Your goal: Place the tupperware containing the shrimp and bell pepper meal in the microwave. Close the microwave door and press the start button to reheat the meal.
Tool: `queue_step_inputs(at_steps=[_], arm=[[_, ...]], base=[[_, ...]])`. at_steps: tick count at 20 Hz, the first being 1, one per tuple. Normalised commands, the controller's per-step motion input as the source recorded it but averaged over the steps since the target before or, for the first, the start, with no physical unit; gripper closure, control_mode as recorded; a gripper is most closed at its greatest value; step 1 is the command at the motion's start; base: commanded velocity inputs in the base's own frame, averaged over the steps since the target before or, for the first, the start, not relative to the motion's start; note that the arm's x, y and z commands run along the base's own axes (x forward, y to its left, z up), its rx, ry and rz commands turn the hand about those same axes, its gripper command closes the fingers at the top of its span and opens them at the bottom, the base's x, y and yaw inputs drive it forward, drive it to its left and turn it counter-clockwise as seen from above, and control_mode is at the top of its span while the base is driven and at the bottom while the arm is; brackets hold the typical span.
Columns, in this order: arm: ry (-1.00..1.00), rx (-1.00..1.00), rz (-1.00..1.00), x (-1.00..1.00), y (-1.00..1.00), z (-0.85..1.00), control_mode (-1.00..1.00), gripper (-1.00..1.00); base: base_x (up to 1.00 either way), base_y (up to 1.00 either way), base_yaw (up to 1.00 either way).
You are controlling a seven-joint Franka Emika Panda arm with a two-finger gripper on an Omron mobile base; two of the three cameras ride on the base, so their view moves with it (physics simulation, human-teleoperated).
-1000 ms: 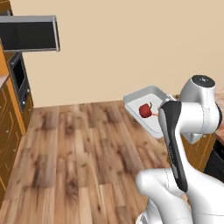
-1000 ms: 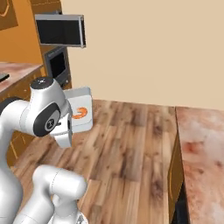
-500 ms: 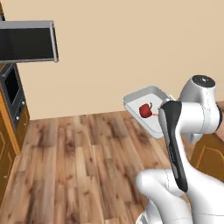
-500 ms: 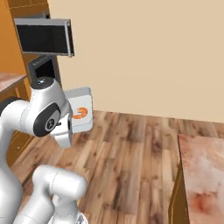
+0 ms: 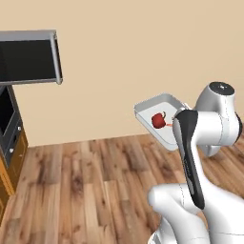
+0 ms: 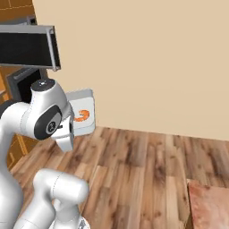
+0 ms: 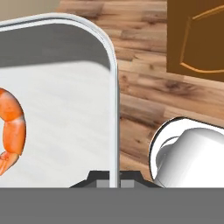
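The white tupperware (image 5: 166, 101) hangs in the air in front of my arm, tilted. My gripper (image 7: 114, 178) is shut on its rim, one fingertip on each side. In the tray lie a red bell pepper (image 5: 158, 119) and an orange shrimp (image 6: 81, 116). The hand view shows the shrimp (image 7: 11, 127) on the tupperware (image 7: 65, 109) floor. The microwave door (image 5: 28, 56) stands open at upper left, with dark glass and a grey bar handle (image 5: 58, 57). From the right the microwave door (image 6: 27, 47) is also at upper left. The microwave's box is mostly out of view.
A dark oven front (image 5: 7, 119) sits in wooden cabinets (image 5: 9, 167) at the left, below the open door. A beige wall (image 5: 133, 47) closes the far side of the wooden floor (image 5: 95, 181). A reddish counter corner (image 6: 208, 205) lies at the lower right.
The whole picture has shifted, so the base has driven or turned; the open door and oven now look larger and nearer. Arm and tray keep the same pose, grip unchanged.
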Motion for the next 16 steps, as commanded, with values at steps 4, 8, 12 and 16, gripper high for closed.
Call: queue_step_inputs(at_steps=[4,8,12,16], arm=[[0.00,0.00,0.00,0.00,0.00,0.00,1.00,1.00],[0.00,0.00,0.00,0.00,0.00,0.00,1.00,1.00],[0.00,0.00,0.00,0.00,0.00,0.00,1.00,1.00],[0.00,0.00,0.00,0.00,0.00,0.00,1.00,1.00]], base=[[1.00,-0.06,0.06],[1.00,0.00,0.16],[1.00,0.00,0.24],[0.87,0.00,0.27]])
